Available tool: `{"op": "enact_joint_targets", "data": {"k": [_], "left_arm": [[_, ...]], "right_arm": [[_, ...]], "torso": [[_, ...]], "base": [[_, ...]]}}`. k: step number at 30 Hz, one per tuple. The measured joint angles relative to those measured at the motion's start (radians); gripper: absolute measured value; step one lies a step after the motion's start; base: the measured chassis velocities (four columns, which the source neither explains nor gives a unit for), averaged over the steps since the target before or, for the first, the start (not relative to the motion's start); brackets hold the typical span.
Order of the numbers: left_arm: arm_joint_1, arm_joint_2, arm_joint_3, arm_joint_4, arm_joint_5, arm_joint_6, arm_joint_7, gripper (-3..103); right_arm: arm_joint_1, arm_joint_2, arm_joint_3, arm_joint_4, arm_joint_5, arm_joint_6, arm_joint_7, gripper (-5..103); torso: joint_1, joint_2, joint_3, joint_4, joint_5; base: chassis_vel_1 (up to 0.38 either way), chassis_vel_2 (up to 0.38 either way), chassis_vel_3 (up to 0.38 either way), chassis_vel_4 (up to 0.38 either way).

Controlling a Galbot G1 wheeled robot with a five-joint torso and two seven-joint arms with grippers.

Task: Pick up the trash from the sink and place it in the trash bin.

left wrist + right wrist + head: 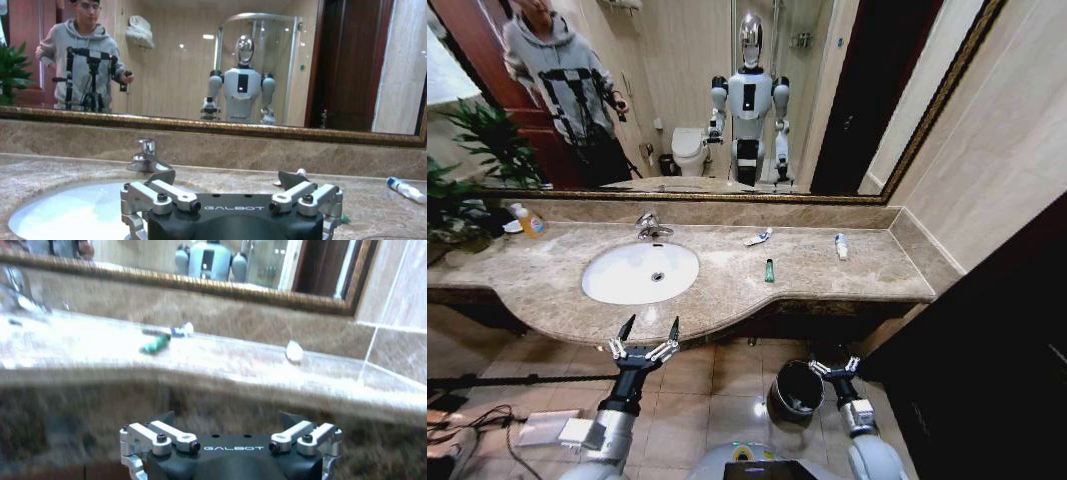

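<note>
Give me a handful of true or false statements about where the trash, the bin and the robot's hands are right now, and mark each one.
1. The tiny green bottle lies on the marble counter, outside the sink. True.
2. The left hand is shut on a white tube. False: it is open and empty, in front of the counter edge near the basin.
3. The trash bin stands on the counter beside the faucet. False: it sits on the floor below the counter.
4. The right hand is low, beside the bin's rim. True.
5. A white tube with a blue end lies on the counter close to the back wall. True.
</note>
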Motion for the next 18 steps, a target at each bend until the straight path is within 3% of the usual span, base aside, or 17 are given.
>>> {"op": "enact_joint_targets", "data": {"k": [8, 18], "left_arm": [[0.000, 0.000, 0.000, 0.000, 0.000, 0.000, 0.000, 100], [0.000, 0.000, 0.000, 0.000, 0.000, 0.000, 0.000, 100]], "right_arm": [[0.068, -0.003, -0.035, 0.069, 0.019, -0.041, -0.038, 100], [0.304, -0.113, -0.135, 0.033, 0.052, -0.179, -0.071, 100]], "torso": [[0.000, 0.000, 0.000, 0.0000, 0.0002], [0.000, 0.000, 0.000, 0.0001, 0.0001]], "base": [[0.000, 0.000, 0.000, 0.000], [0.000, 0.000, 0.000, 0.000]]}}
